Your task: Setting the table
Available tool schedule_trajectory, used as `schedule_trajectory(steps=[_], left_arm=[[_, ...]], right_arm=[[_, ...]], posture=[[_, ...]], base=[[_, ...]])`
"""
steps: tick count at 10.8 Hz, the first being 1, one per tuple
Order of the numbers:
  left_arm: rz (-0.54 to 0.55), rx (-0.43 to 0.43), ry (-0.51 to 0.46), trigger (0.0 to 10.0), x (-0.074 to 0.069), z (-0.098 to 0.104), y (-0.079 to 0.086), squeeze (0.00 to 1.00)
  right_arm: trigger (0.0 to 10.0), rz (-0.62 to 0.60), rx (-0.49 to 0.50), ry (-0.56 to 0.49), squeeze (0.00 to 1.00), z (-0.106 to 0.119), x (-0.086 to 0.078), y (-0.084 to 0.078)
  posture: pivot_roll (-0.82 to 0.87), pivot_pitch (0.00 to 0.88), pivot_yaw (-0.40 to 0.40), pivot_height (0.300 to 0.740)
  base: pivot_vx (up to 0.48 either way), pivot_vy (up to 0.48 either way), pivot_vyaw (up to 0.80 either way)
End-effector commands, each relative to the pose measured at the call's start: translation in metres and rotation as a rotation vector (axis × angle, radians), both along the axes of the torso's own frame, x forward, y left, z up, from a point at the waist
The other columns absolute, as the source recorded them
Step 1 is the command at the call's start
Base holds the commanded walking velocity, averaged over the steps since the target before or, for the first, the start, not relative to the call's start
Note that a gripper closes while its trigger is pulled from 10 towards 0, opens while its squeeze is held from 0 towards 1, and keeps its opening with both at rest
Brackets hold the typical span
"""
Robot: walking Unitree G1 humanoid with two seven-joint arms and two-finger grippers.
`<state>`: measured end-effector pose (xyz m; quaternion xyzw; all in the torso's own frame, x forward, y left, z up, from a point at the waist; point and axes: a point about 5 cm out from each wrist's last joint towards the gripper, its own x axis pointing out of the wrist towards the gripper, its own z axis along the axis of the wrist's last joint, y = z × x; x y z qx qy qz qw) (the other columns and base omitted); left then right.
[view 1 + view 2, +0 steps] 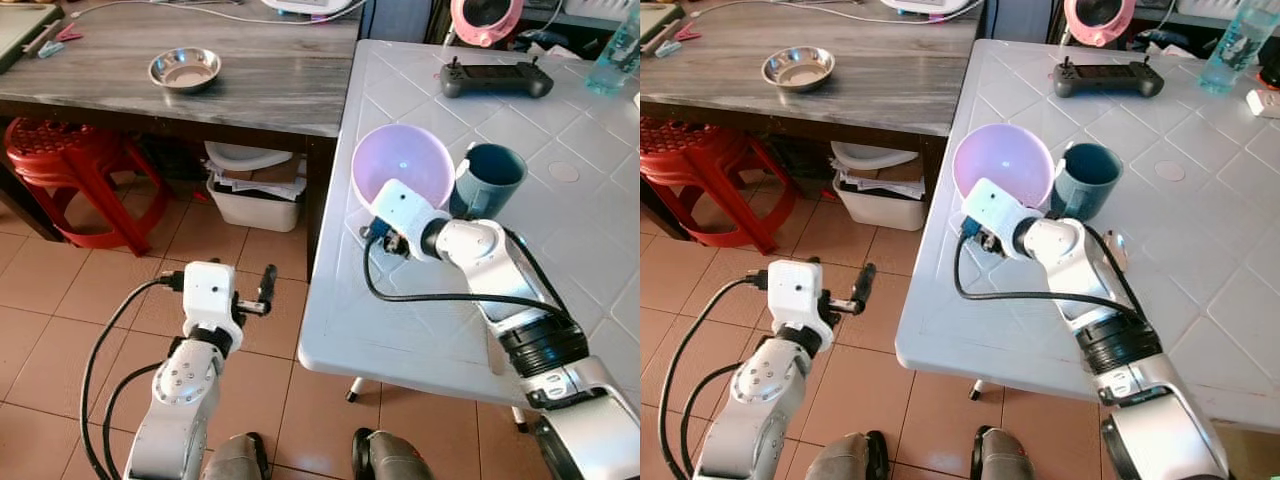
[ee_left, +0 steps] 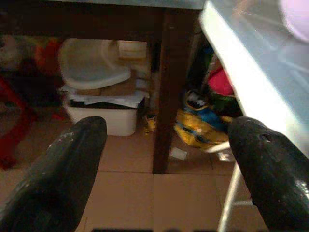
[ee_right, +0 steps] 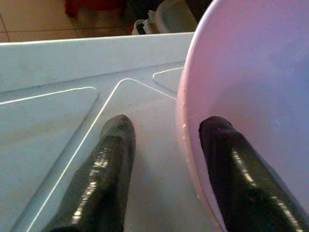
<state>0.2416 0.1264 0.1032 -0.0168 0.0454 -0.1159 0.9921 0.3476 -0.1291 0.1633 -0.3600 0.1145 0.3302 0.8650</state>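
Your right gripper (image 3: 161, 140) straddles the rim of the pink bowl (image 1: 403, 166) on the white table (image 1: 580, 250), fingers apart, one inside; contact seems unsure. Close gently, sparing the teal cup (image 1: 487, 178) just beyond. Your left gripper (image 1: 265, 288) hangs open.

Teal mug (image 1: 487, 178) crowds the pink bowl (image 1: 403, 166) — open white table (image 1: 590, 250) rightward.

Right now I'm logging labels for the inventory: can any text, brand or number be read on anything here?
None can be read.
Controller: any markings too small to read.
Bottle: label blurred.
Pink bowl, mug, steel bowl: no text seen.
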Motion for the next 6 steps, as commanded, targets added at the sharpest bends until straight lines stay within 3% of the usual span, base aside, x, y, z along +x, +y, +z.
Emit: schedule_trajectory(steps=[1,2,3,6], left_arm=[[-0.044,-0.03,-0.018,10.0,-0.004,0.003,-0.003,0.0],[-0.07,-0.043,-0.026,10.0,-0.005,0.004,-0.005,0.0],[-0.162,-0.082,-0.09,10.0,-0.008,0.015,-0.013,0.0],[-0.242,-0.143,-0.1,10.0,-0.012,0.017,-0.018,0.0]], right_arm=[[0.0,0.025,-0.032,0.008,0.0,-0.004,-0.004,0.0],[0.0,0.026,-0.042,0.003,0.0,-0.005,-0.003,0.0],[0.0,0.037,-0.06,-0.001,0.0,-0.007,-0.004,-0.001],[0.0,0.052,-0.094,-0.009,0.0,-0.009,-0.005,-0.001]], posture=[[0.03,0.181,0.01,0.74],[0.03,0.188,0.01,0.74],[0.03,0.182,0.009,0.74],[0.03,0.184,0.009,0.74]], base=[[0.0,0.0,0.0],[0.0,0.0,0.0],[0.0,0.0,0.0],[0.0,0.0,0.0]])
